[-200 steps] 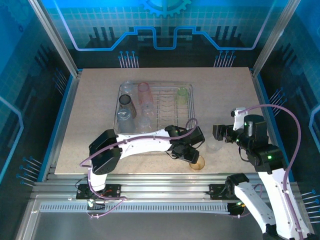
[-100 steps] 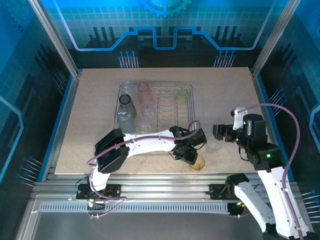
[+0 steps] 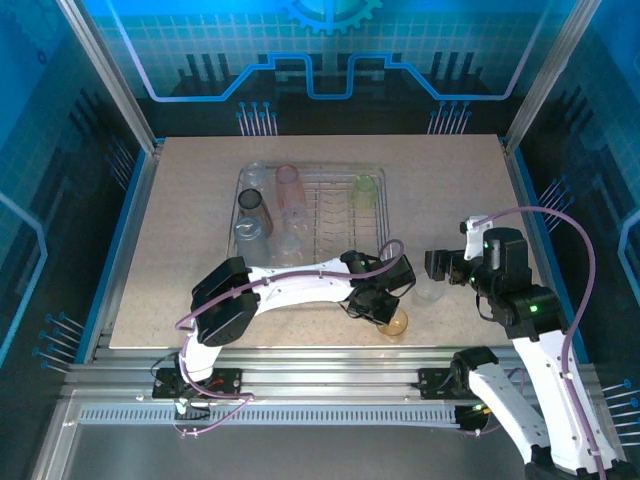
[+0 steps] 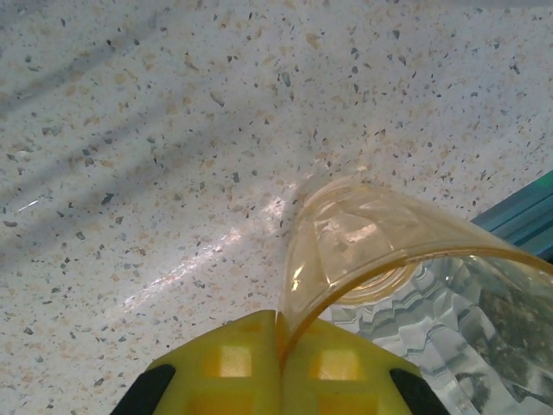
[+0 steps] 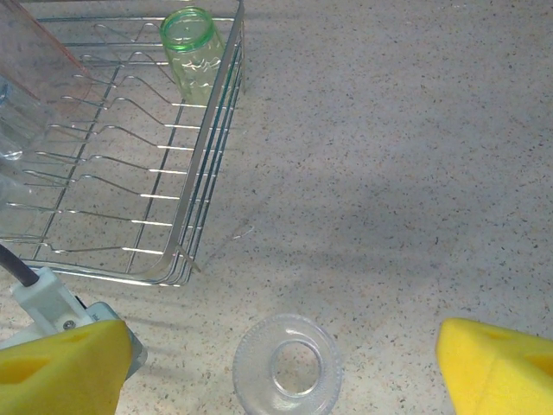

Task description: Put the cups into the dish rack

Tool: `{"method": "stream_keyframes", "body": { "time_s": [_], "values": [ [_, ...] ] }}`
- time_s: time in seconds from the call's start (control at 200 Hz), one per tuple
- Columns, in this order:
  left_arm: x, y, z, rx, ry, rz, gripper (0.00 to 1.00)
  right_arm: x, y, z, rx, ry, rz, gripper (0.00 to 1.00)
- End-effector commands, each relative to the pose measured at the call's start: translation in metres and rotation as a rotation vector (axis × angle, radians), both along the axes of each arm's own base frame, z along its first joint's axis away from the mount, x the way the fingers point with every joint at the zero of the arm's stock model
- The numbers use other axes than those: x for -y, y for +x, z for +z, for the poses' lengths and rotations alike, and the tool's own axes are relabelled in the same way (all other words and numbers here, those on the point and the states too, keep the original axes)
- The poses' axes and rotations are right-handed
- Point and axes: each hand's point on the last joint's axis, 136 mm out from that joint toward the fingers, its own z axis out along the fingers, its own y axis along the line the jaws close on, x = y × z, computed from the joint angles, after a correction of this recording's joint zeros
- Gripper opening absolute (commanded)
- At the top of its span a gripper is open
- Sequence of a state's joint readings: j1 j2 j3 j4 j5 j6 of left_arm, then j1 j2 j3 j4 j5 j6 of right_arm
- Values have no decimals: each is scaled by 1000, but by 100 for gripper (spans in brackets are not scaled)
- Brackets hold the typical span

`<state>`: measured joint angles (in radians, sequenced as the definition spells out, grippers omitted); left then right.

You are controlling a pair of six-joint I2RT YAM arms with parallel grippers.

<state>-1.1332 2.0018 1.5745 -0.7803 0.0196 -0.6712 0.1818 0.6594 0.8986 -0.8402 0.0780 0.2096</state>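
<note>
We judge the job mostly done: several cups, the green cup (image 3: 366, 188) among them, stand in the rack (image 3: 330, 172). Two are left on the table (image 3: 180, 250), off the rack's near right corner. Our left gripper (image 4: 278, 328) pinches the orange cup (image 4: 371, 251) by its wall. Our right gripper (image 3: 438, 268) hangs wide above a clear cup (image 5: 288, 370). We read no writing anywhere.

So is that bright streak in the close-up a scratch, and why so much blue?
Left wrist view: the streak on the table looks like lamp glare, not a scratch; the orange cup glints too. Top external view: blue comes from the glowing wall panels. Right wrist view: soft broad shadows cross the table.
</note>
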Motion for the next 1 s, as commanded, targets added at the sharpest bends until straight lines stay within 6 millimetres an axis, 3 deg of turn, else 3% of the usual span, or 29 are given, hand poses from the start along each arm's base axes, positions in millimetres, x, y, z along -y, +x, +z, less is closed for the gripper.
{"method": "stream_keyframes", "body": {
  "time_s": [0.0,0.21,0.225,0.27,0.46,0.595,0.685,0.996],
  "values": [
    [-8,8,21,60,-30,6,0,3,4,7,49,8,-14,92],
    [-22,23,63,117,-253,53,0,6,11,21,122,-3,-32,92],
    [-23,25,67,123,-269,60,0,7,11,14,110,-9,-31,92],
    [-31,28,73,134,-299,82,0,6,13,15,139,-14,-20,92],
    [-47,32,117,192,-506,94,0,8,14,43,318,37,-52,89],
    [-56,39,157,224,-718,128,0,-22,16,62,360,141,96,95],
    [-67,50,173,216,-828,181,0,-43,17,75,332,217,195,98],
    [-101,87,226,266,-1121,314,0,-75,37,104,169,475,361,99]
  ]
}}
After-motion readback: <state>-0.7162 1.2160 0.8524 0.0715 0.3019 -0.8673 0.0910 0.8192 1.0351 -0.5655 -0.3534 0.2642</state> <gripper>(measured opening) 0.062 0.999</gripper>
